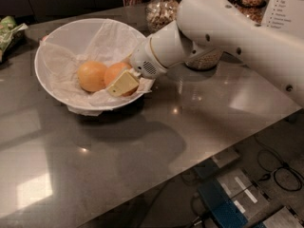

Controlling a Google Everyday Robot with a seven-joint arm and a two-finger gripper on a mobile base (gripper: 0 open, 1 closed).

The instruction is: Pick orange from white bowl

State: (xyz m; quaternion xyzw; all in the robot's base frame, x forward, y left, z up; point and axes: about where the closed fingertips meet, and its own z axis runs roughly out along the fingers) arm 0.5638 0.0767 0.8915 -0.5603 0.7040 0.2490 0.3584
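Gripper (122,81) at centre-left of frame, inside white bowl (61,34) on table (142,151), against the orange (114,71), which is round with no long axis; grasp state cannot be told.

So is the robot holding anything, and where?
Cannot tell. The gripper is in the bowl, touching the orange on its near side, but no sure hold shows.

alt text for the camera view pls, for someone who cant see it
A white robot arm reaches from the picture's right into a wide white bowl on a grey table, its gripper against the orange at the bowl's right side. A paler fruit lies beside it on crinkled paper; glass jars stand behind the arm.
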